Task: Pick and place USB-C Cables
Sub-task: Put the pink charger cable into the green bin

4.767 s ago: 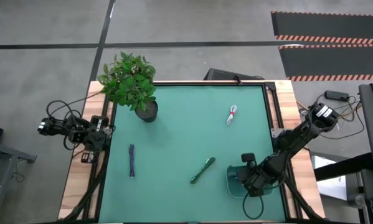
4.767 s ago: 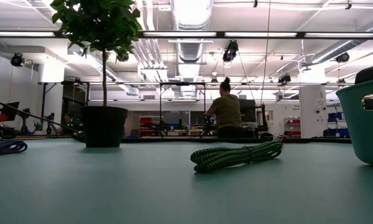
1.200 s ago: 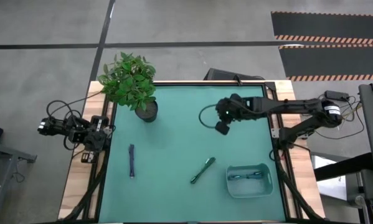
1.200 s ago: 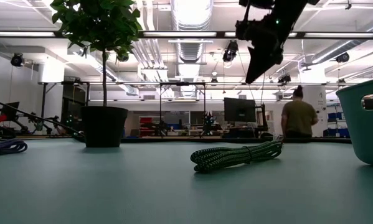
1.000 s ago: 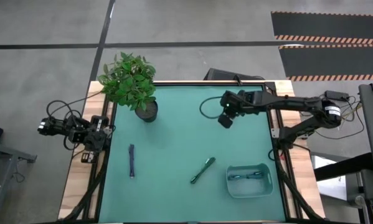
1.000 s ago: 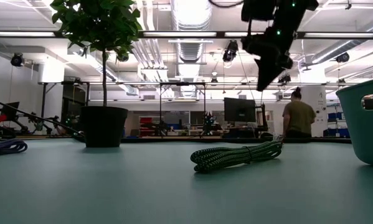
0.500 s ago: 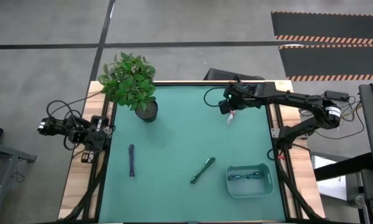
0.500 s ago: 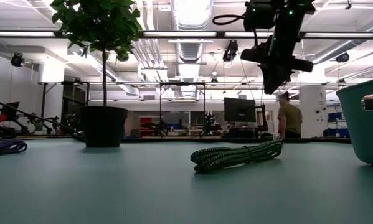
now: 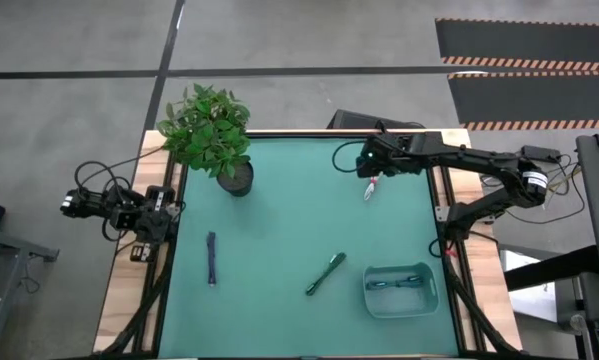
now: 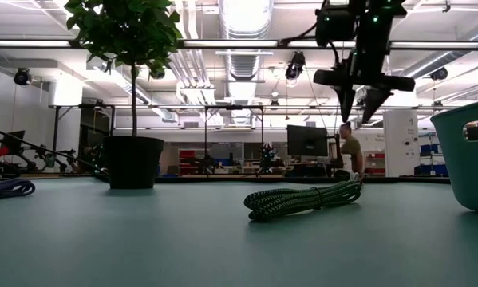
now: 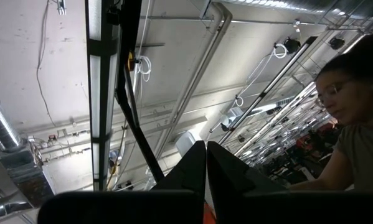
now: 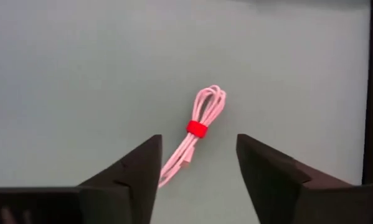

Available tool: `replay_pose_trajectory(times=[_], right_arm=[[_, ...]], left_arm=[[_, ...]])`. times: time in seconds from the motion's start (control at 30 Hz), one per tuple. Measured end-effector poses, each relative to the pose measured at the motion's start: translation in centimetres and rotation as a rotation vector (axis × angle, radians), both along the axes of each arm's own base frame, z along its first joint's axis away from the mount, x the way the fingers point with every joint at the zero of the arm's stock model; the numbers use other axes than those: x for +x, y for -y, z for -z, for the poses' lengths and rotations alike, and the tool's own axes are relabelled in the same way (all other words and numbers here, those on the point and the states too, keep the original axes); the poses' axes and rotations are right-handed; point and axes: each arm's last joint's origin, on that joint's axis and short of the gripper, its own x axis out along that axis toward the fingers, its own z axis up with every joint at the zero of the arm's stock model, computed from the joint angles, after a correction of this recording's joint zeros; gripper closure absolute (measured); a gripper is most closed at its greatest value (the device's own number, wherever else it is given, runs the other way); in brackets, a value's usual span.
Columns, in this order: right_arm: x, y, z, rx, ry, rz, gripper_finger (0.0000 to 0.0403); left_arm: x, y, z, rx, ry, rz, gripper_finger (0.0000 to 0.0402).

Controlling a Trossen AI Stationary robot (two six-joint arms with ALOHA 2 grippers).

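A white USB-C cable with a red tie [image 12: 196,133] lies flat on the green mat near the far right corner [image 9: 371,186]. My right gripper [image 12: 198,149] hangs open above it, fingers pointing down, well clear of the mat [image 10: 360,105]. A green cable [image 9: 325,274] lies mid-mat, toward the near side. A dark blue-purple cable [image 9: 211,258] lies at the left. A teal-blue cable [image 9: 399,284] lies inside the teal bin [image 9: 367,292]. My left gripper [image 11: 206,155] is shut, parked off the table's left edge [image 9: 151,222], pointing up.
A potted plant [image 9: 211,135] stands at the mat's far left corner. The teal bin's wall [image 10: 470,151] rises at the near right. Black wiring loops from the right arm [image 9: 449,160]. A person [image 10: 350,153] moves in the room behind; another shows in the left wrist view [image 11: 354,118].
My right gripper has gone toward the table's far edge to a place above the white cable, has turned to point straight down, and has opened. The person behind the table has walked to the right.
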Motion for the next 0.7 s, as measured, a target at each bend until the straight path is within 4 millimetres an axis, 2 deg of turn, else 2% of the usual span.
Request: replay_pose_trajectory(times=[0.13,0.3,0.57,0.7], right_arm=[[-0.3,0.1,0.6,0.013,0.002,0.054,0.0177],[-0.1,0.2,1.6,0.022,0.014,0.1,0.017],[2.1,1.4,4.9,0.059,-0.083,0.097,0.017],[2.6,2.3,6.6,0.137,-0.121,0.096,0.017]], left_arm=[[0.0,0.0,0.0,0.0,0.0,0.0,0.0402],[0.0,0.0,0.0,0.0,0.0,0.0,0.0402],[-0.1,0.0,-0.1,-0.002,0.008,-0.001,0.0402],[-0.1,0.0,-0.1,-0.003,0.014,-0.001,0.0402]])
